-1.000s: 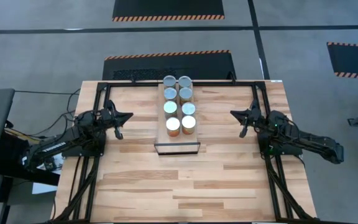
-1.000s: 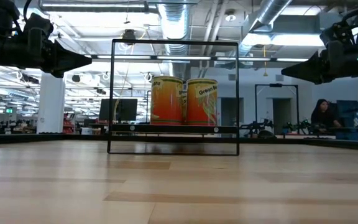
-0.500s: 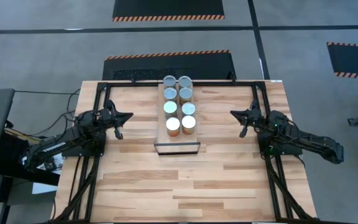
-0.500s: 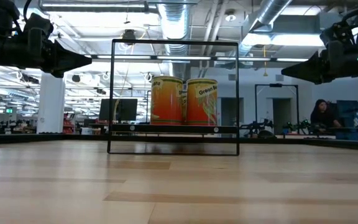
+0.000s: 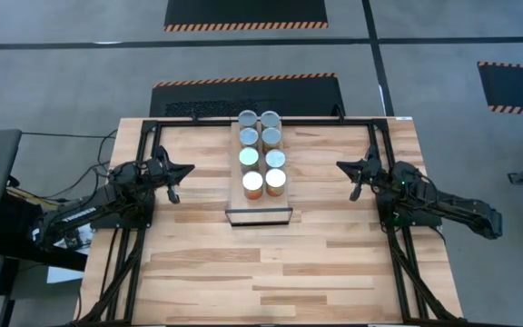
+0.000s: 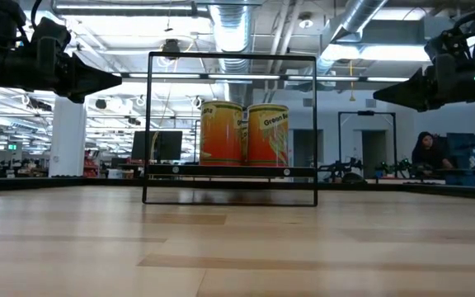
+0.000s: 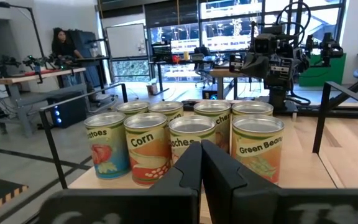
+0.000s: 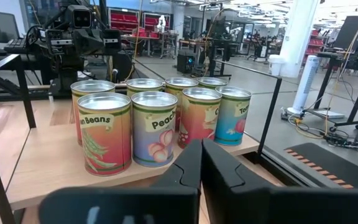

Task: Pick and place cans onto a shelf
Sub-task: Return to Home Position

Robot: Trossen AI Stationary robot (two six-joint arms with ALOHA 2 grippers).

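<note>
Several cans stand upright in two rows on the light-wood shelf at the table's middle back, bottoms on the plank. The low view shows the front two cans inside the dark frame. My left gripper is shut and empty, level, left of the shelf, pointing at the cans. My right gripper is shut and empty, right of the shelf, pointing at the cans.
The shelf's dark frame rises around the cans, with posts at its corners. Black rails run along the table's left, right and far sides. Bare tabletop lies in front of the shelf. A person sits in the room beyond.
</note>
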